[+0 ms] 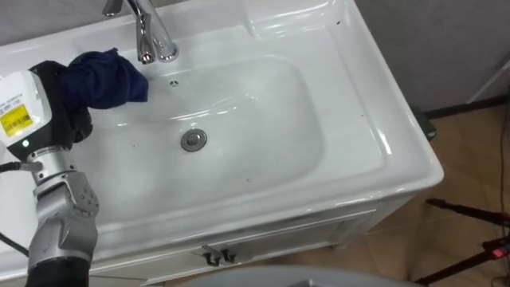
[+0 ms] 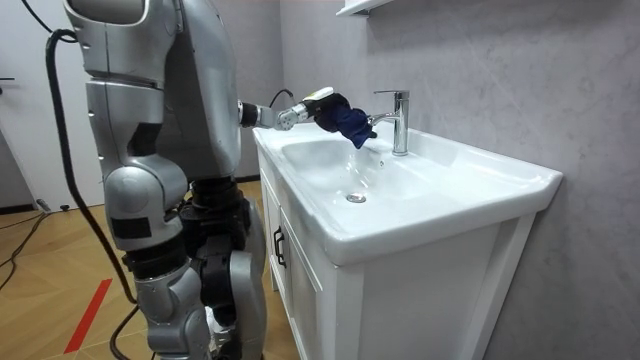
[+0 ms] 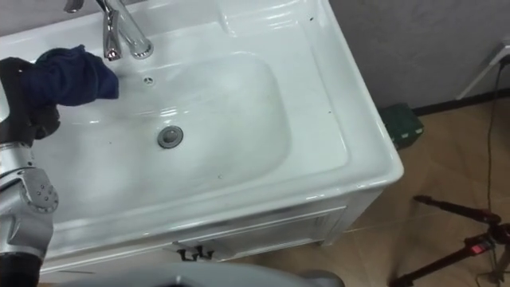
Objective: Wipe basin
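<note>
I stand at the front of a white basin set in a vanity, with a chrome tap at its back and a round drain in the bowl. My left hand reaches in from the left and is shut on a dark blue cloth. The cloth hangs bunched just left of the tap, above the bowl's back left part. In the room view the left hand holds the cloth up in the air, a little off the basin's surface.
The white cabinet under the basin has dark handles at its front. To the right, tripod legs and a dark box stand on the wood floor. A grey wall runs behind the basin, with a shelf above.
</note>
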### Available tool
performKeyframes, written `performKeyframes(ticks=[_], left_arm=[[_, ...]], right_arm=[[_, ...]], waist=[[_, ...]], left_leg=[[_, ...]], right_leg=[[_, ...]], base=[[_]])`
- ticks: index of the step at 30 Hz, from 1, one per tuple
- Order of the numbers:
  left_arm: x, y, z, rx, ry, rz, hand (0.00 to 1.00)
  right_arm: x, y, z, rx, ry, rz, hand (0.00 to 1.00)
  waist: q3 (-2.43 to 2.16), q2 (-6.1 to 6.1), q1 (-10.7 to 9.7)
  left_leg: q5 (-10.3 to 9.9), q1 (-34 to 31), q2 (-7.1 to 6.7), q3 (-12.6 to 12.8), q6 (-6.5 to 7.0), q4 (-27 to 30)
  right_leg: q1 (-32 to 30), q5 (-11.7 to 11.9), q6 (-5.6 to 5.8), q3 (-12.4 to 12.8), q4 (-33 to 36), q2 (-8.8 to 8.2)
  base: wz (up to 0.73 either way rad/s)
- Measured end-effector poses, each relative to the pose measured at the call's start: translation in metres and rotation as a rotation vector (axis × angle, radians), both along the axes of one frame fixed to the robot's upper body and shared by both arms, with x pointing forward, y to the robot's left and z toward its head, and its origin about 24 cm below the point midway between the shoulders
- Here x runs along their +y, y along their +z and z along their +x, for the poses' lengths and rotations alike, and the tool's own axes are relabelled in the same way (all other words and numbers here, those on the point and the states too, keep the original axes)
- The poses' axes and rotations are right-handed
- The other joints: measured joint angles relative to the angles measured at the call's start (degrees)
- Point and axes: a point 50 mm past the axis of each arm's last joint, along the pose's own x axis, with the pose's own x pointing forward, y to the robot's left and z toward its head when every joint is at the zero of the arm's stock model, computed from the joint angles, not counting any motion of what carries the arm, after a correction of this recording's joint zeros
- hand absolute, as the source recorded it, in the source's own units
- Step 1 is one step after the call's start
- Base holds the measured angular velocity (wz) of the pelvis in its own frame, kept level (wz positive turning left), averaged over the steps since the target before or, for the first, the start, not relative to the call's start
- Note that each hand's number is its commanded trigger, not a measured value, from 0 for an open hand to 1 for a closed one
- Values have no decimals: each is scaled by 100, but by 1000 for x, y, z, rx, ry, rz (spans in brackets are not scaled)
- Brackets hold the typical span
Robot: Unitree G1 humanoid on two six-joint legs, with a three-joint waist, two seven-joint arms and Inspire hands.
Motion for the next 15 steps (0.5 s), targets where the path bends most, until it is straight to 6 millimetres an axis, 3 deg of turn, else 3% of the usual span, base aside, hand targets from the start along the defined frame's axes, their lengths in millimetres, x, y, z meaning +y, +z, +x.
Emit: performKeyframes(ticks=[15], left_arm=[[16,-11,-22,38,102,-35,100]], right_arm=[[0,0,-2,34,36,36,0]], waist=[[-50,-68,52]], left_leg=[[0,6,-9,-9,1,5]], right_leg=[[7,-6,10,-28,13,-12]], base=[[0]])
